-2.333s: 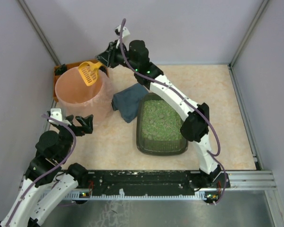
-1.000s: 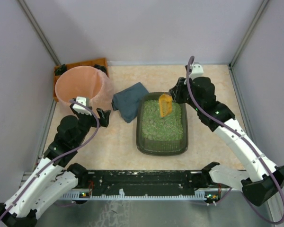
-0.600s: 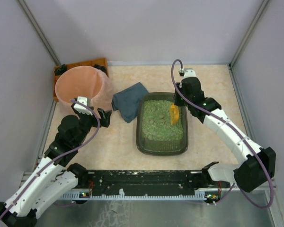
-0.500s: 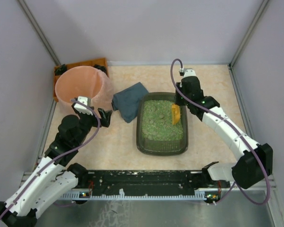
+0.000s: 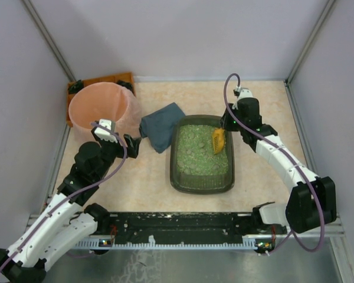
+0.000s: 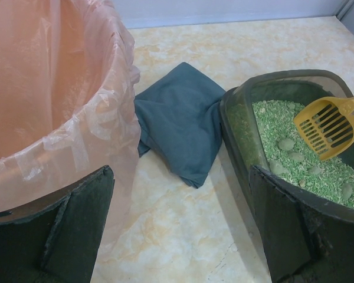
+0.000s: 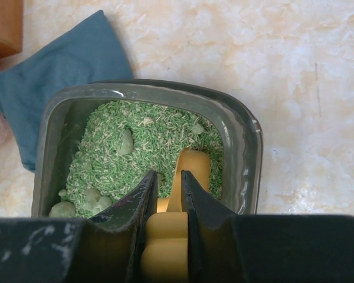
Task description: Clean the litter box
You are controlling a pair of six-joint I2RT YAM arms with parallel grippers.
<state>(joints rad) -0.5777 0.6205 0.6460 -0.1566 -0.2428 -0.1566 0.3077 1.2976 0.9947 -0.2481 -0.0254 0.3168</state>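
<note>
The litter box (image 5: 172,160) is a dark grey-green tray of green granules in the middle of the table, also seen in the left wrist view (image 6: 236,127) and the right wrist view (image 7: 248,154). Pale clumps (image 7: 125,141) lie in the granules. My right gripper (image 5: 228,125) (image 7: 169,174) hangs over the box's far right corner, shut on the handle of a yellow slotted scoop (image 5: 218,140) (image 6: 327,125) (image 7: 192,168). The scoop's blade is tilted down onto the granules. My left gripper (image 5: 133,145) (image 6: 181,177) is open and holds nothing, high over the table between bucket and box.
A round pink bucket (image 5: 100,109) (image 6: 47,88) with a thin plastic liner stands at the far left. A folded blue cloth (image 5: 160,131) (image 6: 183,124) (image 7: 59,65) lies between bucket and box. An orange-brown tray (image 5: 115,78) sits behind the bucket. Walls close in the table.
My right gripper carried the scoop from over the bucket to the litter box and set it at the far right corner. The left arm reached forward beside the bucket, then barely moved.
</note>
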